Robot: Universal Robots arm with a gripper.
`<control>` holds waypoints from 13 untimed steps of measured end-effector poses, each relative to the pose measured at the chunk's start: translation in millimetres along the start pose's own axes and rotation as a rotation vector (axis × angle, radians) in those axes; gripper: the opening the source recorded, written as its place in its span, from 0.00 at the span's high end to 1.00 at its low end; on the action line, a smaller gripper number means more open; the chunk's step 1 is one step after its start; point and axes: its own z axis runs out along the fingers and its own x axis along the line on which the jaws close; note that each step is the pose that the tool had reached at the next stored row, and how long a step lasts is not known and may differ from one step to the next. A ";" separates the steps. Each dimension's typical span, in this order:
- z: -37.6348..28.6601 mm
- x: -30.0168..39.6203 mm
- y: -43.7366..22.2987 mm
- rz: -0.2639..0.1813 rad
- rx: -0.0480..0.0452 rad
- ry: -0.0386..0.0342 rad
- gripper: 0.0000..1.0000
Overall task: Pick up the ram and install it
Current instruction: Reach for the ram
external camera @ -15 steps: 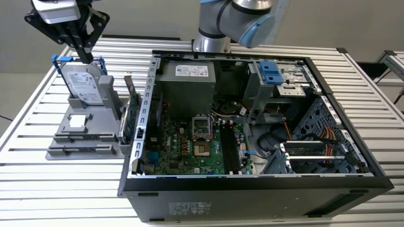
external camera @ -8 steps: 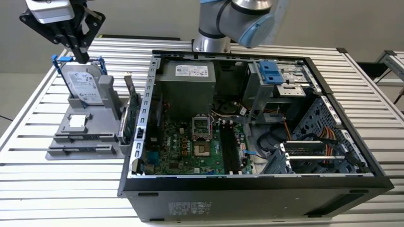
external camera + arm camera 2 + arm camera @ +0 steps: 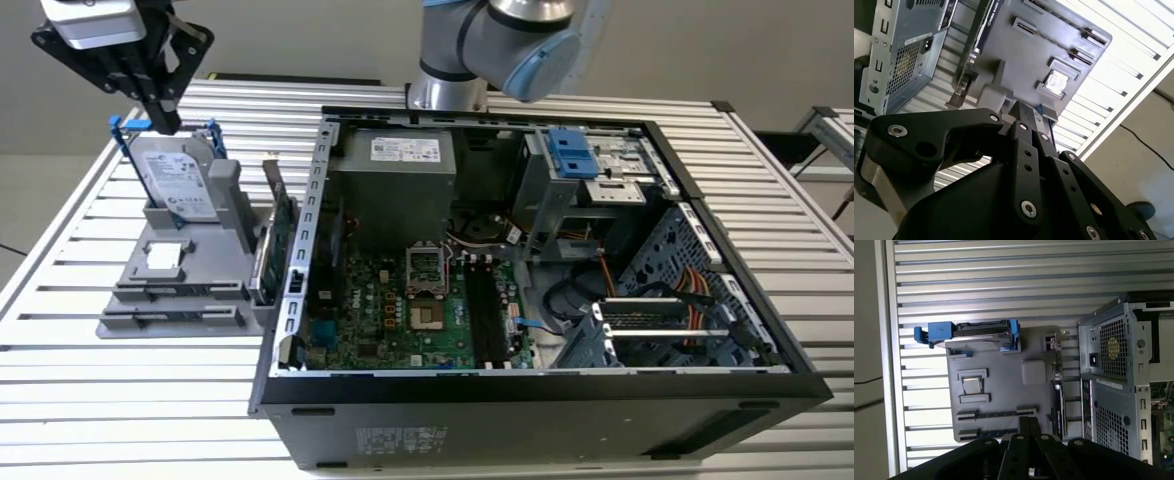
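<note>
My gripper hangs high at the exterior view's left, above the silver hard drive that stands in its blue frame on the grey holder. The fingers press together with nothing between them, so the gripper is shut and empty. The holder's two long slots each hold a thin dark ram stick in both wrist views. The black motherboard slots lie inside the open computer case, well to the right of the gripper.
A green expansion card stands upright between the holder and the case wall. A small chip rests in a recess on the holder. The case holds a power supply, a blue drive bay and cables. The slatted table surrounds everything.
</note>
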 end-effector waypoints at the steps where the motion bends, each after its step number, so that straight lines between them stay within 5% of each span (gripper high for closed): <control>1: 0.0 1.0 -0.1 0.000 0.0000 0.0000 1.00; 13: -0.3 10.5 -0.7 0.000 0.0000 0.0000 1.00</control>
